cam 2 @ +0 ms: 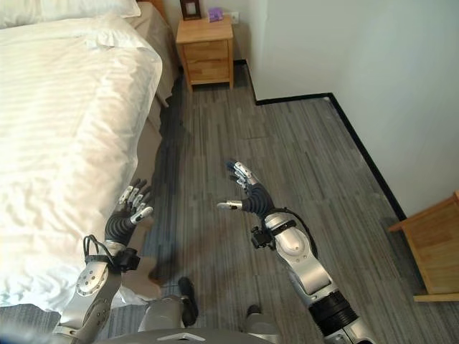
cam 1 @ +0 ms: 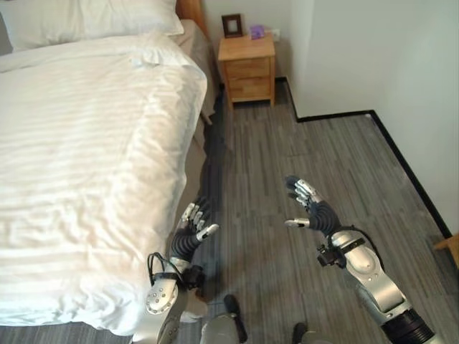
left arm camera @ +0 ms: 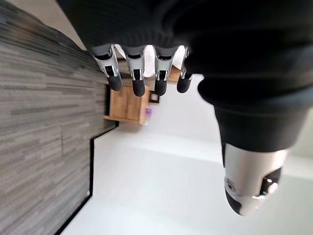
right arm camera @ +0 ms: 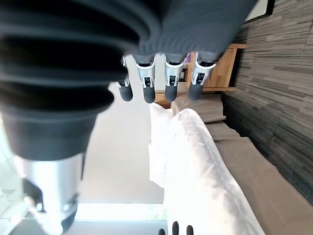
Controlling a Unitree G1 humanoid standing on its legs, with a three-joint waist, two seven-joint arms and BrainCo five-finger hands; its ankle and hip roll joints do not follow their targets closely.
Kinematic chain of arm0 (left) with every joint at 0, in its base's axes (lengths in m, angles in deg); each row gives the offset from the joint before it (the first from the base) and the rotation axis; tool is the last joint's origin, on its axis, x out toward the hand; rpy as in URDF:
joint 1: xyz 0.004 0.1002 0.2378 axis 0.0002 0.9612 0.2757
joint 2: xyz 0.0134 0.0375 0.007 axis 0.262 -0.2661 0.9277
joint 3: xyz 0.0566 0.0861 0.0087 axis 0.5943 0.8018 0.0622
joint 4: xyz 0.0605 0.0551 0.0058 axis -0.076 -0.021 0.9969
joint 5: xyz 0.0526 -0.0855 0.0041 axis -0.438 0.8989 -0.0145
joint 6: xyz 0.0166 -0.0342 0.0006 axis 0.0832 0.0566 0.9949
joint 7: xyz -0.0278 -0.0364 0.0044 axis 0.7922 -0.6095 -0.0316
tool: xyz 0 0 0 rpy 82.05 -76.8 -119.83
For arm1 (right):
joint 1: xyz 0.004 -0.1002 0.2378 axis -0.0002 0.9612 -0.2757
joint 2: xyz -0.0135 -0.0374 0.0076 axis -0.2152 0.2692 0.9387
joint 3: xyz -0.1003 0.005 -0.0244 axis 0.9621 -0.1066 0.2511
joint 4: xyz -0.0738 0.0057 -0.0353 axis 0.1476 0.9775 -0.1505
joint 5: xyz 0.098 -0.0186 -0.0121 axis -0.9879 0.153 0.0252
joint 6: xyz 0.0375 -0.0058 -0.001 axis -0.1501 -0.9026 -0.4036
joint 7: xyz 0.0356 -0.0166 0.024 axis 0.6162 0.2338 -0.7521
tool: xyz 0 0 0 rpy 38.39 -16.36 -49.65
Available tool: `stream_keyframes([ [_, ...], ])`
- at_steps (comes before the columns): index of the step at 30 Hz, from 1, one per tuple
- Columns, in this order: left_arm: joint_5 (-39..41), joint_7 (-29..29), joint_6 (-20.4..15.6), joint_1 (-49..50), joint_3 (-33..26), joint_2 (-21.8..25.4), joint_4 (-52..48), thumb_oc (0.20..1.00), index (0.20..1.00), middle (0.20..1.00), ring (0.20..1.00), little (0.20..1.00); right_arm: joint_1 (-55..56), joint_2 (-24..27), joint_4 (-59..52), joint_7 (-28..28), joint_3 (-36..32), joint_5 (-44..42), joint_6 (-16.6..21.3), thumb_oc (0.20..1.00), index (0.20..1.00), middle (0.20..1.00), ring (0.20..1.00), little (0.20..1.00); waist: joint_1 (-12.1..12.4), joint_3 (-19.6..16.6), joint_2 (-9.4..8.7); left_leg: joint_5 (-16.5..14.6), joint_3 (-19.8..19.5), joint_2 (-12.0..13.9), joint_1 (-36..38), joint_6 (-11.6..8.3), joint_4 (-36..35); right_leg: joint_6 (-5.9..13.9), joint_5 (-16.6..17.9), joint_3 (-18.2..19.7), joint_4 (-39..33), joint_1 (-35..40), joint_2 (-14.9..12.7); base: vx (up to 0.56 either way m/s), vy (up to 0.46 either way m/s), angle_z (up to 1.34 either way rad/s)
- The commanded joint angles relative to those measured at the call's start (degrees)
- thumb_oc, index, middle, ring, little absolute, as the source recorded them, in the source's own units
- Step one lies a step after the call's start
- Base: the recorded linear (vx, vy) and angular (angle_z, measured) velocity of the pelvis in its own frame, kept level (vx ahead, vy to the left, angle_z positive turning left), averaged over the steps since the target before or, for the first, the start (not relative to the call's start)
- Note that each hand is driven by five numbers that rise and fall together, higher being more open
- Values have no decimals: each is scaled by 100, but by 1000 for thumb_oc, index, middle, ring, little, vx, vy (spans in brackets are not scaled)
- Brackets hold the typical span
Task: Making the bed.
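You are dealing with a white duvet (cam 1: 86, 165), and it will likely handle as soft, light and floppy: judge it as something that slides and bunches, not something that holds a shape, so take it at the hanging side edge or at the near corner, where a fold of cloth gives your fingers something to close round. It lies spread over the bed (cam 1: 188, 43) on your left, faintly striped, rumpled with shallow creases across the middle, its side edge draped down over the beige mattress base toward the grey plank floor (cam 1: 287, 165); a pillow (cam 1: 86, 18) sits at the head, and the top edge near it looks a little bunched. Your left hand (cam 1: 195, 221) hangs just beside that draped edge, fingers loosely extended and holding nothing. Your right hand (cam 1: 307, 206) is out over the floor, well apart from the bed, fingers spread and relaxed, thumb pointing toward the bed, also empty. A wooden nightstand (cam 1: 247, 66) stands by the head of the bed against the wall, with a small frame on top.
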Motion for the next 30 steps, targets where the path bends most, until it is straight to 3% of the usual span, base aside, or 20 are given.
stream_keyframes([
  [1,2,-3,-202,52,-500,102,-335,1000,1000,1000,1000,1000,-166,-208,-345,10,-81,130,256,1000,1000,1000,1000,1000,21,-298,-137,423,-43,231,189,-551,35,1120,-357,-443,-278,531,-263,342,189,-4],
  [4,-142,8,-139,-20,-439,209,-387,1000,1000,1000,1000,1000,-90,-304,-353,18,-67,357,281,1000,1000,1000,1000,1000,-17,-401,-255,220,-49,-97,513,-326,-29,1338,-207,-381,728,347,-616,314,210,-3],
  [5,-193,31,-129,-90,-417,290,-402,1000,1000,1000,1000,1000,-113,-309,-378,7,-67,401,293,1000,1000,1000,1000,1000,-34,-384,-284,123,-67,-186,616,-239,-50,1464,26,-365,1297,120,-747,141,142,9],
  [6,-193,31,-128,-95,-419,291,-401,1000,1000,1000,1000,1000,-119,-310,-377,7,-67,402,292,1000,1000,1000,1000,1000,-18,-396,-274,140,-51,-172,598,-234,-59,1460,44,-345,1301,83,-734,187,222,23],
  [7,-303,9,-136,-255,-346,416,-405,1000,1000,1000,1000,1000,-154,-334,-359,38,-80,488,304,1000,1000,1000,1000,1000,-166,-253,-324,-66,-178,-356,852,-48,-109,1683,741,-120,2488,-449,-942,105,143,34],
  [9,-308,15,-148,-311,-311,447,-398,1000,1000,1000,1000,1000,-126,-369,-367,69,-122,504,316,1000,1000,1000,1000,1000,-221,-201,-260,-108,-245,-310,907,1,-110,1631,884,21,2871,-703,-844,111,125,43],
  [11,-348,6,-148,-385,-274,446,-380,1000,1000,1000,1000,1000,-90,-406,-369,72,-158,507,336,1000,1000,1000,1000,1000,-297,-121,-193,-208,-319,-288,983,46,-110,1570,763,155,3239,-1061,-789,149,83,40],
  [13,-302,19,-149,-456,-246,442,-342,1000,1000,1000,1000,1000,-47,-413,-384,76,-198,471,350,1000,1000,1000,1000,1000,-361,-91,-195,-251,-393,-321,1011,31,-110,1484,559,195,3150,-1192,-745,180,24,33],
  [15,-131,104,-149,-533,-153,418,-316,1000,1000,1000,1000,1000,77,-389,-471,56,-246,373,357,1000,1000,1000,1000,1000,-508,-67,-222,-315,-670,-394,1005,-23,-110,1273,91,465,2232,-1317,-388,263,-62,42],
  [16,-38,191,-105,-585,-57,347,-221,1000,1000,1000,1000,1000,189,-364,-405,88,-335,306,349,1000,1000,1000,1000,1000,-731,-86,-315,-405,-1093,-538,1019,-52,-110,1135,15,1269,1013,-1342,95,265,-72,54],
  [17,-58,209,-83,-611,-35,355,-189,1000,1000,1000,1000,1000,250,-361,-376,76,-378,263,346,1000,1000,1000,1000,1000,-760,-114,-349,-468,-1250,-646,1015,-36,-110,1059,68,1527,679,-1317,219,262,-73,120],
  [23,-142,274,-82,-602,-70,250,-203,1000,1000,1000,1000,1000,322,-374,-139,70,-393,243,335,1000,1000,1000,1000,1000,-734,-307,-383,-584,-1364,-754,1088,-42,-110,1074,383,1183,-124,-792,29,103,-59,97],
  [28,-83,348,-27,-452,-103,224,-119,1000,1000,1000,1000,1000,278,-347,-91,48,-420,250,322,1000,1000,1000,1000,1000,-679,-378,-335,-593,-1408,-739,1216,-54,-110,1016,377,1103,-255,-555,36,84,-21,7],
  [29,-1937,-769,593,-1078,656,341,925,1000,1000,1000,1000,1000,931,-270,1392,948,-1361,655,-184,1000,1000,1000,1000,1000,-767,-535,-488,-752,-1430,-377,1153,-161,-110,1566,669,862,83,-855,-643,0,0,0],
  [30,-2048,-754,626,-1050,631,331,905,1000,1000,1000,1000,1000,955,-237,1279,947,-1318,802,-116,1000,1000,1000,1000,1000,-772,-544,-472,-749,-1440,-368,1153,-174,-110,1556,635,828,36,-813,-632,-4,-29,9],
])
